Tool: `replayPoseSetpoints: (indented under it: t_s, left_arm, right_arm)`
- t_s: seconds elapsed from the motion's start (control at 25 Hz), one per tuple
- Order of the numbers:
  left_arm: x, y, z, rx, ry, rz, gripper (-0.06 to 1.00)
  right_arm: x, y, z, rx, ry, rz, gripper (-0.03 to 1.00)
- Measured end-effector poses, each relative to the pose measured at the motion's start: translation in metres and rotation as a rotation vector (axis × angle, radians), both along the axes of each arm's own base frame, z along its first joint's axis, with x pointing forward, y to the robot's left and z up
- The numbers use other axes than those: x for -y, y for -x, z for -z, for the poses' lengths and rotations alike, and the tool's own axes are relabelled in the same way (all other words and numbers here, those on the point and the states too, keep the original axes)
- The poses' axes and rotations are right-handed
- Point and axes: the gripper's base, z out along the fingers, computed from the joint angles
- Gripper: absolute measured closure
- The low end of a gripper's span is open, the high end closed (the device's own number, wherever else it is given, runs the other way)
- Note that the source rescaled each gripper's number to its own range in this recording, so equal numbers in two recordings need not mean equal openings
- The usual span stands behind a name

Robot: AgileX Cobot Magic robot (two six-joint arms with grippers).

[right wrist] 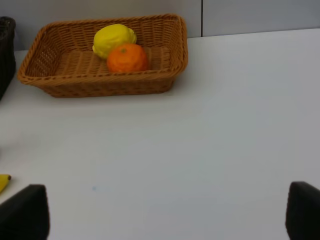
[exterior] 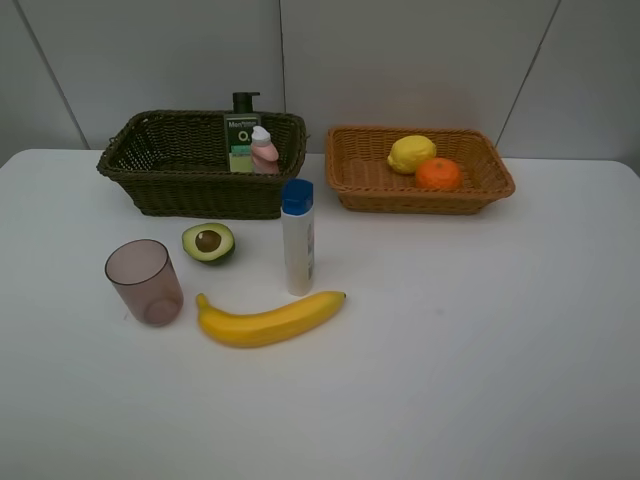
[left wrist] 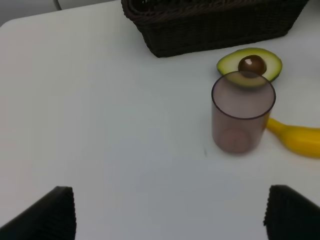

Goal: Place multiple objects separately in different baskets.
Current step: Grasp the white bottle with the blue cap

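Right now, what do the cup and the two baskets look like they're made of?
Cup: likely plastic, translucent mauve and smooth; the avocado shows through its wall in the left wrist view. Dark basket and tan basket: woven wicker-like strands, matte, with visible weave and braided rims; whether natural or synthetic fibre cannot be told.

Two baskets were counted: one dark olive-brown basket [exterior: 190, 195] and one orange-tan basket [exterior: 400, 200]. Eight objects went with them. Bottles, three: one dark green pump bottle [exterior: 243, 140], one small pink bottle [exterior: 264, 152], one white blue-capped bottle [exterior: 298, 245]. Fruit, four pieces: one banana [exterior: 270, 320], one lemon [exterior: 411, 153], one orange [exterior: 438, 174], one halved avocado [exterior: 208, 242]. Cups, just one: a translucent mauve cup [exterior: 145, 282].
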Motion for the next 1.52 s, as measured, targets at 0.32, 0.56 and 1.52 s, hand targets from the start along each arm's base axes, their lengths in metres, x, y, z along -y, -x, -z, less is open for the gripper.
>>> replayPoseSetpoints:
  t_s: [0.32, 0.56, 1.52]
  left_arm:
    - [0.004, -0.034, -0.031, -0.041, -0.040, 0.061, -0.05]
    - [0.010, -0.067, -0.052, -0.097, -0.053, 0.134, -0.05]
    - [0.064, -0.226, -0.065, -0.297, -0.046, 0.475, -0.05]
  right_arm:
    - [0.000, 0.000, 0.000, 0.000, 0.001, 0.000, -0.03]
    - [0.000, 0.000, 0.000, 0.000, 0.001, 0.000, -0.03]
    - [0.000, 0.000, 0.000, 0.000, 0.001, 0.000, -0.03]
